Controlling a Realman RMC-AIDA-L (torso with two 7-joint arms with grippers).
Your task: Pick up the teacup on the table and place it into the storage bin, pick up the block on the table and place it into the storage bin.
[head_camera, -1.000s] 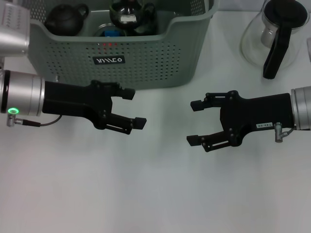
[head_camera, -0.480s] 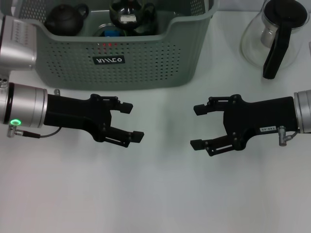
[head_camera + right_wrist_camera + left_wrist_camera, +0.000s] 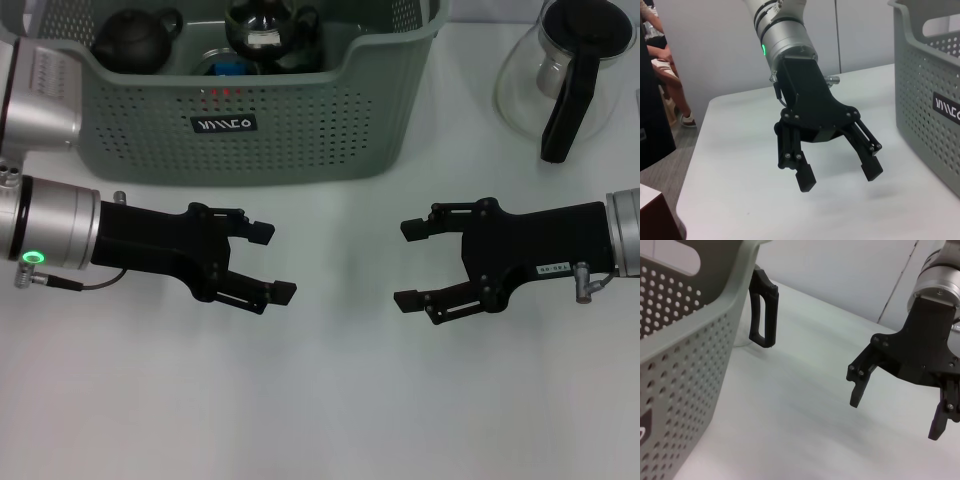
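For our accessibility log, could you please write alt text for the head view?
Two black grippers, left and right, hover open and empty over a white table, facing each other. Behind them a grey-green storage bin holds dark teaware, and a glass pot stands to its right.

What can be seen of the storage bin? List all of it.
The storage bin is a large grey-green plastic basket with perforated walls, a scooped front rim and a small black label with white lettering on its front. A cut-out handle shows in an end wall in the left wrist view. It stands upright on the white table, at the far side, beyond both grippers, neither touching it. Inside lie a dark teapot, a dark round vessel and something blue.
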